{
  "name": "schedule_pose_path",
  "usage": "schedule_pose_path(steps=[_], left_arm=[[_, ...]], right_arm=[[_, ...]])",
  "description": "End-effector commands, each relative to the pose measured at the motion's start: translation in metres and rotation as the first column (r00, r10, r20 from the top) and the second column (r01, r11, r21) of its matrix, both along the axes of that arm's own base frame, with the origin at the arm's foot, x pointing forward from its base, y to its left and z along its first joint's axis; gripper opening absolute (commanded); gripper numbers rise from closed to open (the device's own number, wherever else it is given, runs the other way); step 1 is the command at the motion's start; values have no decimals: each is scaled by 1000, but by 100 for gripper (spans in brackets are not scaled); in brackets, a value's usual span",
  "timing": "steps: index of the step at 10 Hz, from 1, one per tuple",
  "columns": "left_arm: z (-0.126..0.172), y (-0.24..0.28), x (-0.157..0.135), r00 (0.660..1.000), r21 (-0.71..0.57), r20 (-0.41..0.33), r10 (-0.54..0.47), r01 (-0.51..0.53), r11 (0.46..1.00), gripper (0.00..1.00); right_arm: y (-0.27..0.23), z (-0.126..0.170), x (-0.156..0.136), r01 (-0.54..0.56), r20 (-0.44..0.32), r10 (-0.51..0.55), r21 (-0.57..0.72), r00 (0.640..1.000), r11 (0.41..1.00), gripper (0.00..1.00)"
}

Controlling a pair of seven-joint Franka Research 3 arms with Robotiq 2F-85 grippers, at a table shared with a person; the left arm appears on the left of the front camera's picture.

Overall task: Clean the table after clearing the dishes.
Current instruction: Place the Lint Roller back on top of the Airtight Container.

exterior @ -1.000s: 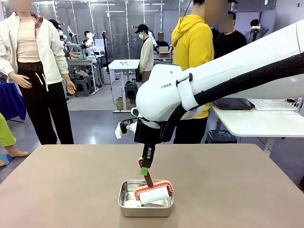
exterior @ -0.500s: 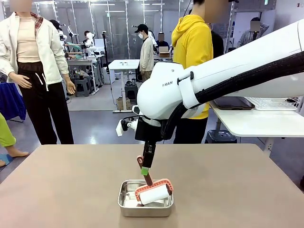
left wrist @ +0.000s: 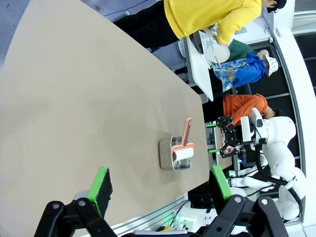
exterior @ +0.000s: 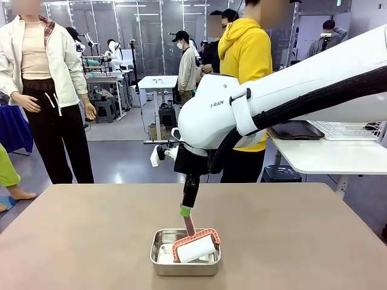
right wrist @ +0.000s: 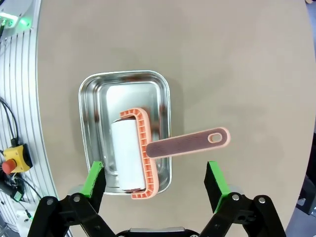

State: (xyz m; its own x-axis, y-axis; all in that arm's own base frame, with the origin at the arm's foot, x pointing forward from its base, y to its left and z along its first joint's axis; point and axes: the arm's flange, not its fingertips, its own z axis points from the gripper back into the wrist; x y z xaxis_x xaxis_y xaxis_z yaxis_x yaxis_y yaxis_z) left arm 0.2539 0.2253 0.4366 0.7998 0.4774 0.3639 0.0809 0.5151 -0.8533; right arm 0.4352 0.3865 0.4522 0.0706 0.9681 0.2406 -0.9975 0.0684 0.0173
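Observation:
The taupe table carries a steel pan with a lint roller lying in it. The roller has a white roll and a salmon frame, and its handle leans out over the pan rim. My right gripper hangs just above that handle, open, with its fingers well apart and not touching the handle. High over the table's near edge, my left gripper is open with nothing in it. A white plate lies by the hands of a person in yellow at the side table.
To the right stands a white side table with a dark tray and a wire rack. The person in yellow stands between the two tables. More people and workbenches are farther back.
My right gripper has opened, let go of the roller handle and risen slightly. The roller has settled into the pan. The left gripper has stayed open.

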Motion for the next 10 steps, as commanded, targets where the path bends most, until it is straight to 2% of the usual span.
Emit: schedule_pose_path(steps=[1,4,5,10], left_arm=[[1,1,0,1000,-3,10,3,-3,1000,100],[1,1,0,1000,-3,10,3,-3,1000,100],[1,1,0,1000,-3,10,3,-3,1000,100],[1,1,0,1000,-3,10,3,-3,1000,100]], right_arm=[[-10,-2,-7,-18,25,18,-1,1000,1000,100],[-25,5,-3,11,25,-12,31,1000,999,100],[-7,4,2,11,8,-11,0,1000,1000,100],[-7,4,2,11,8,-11,0,1000,1000,100]])
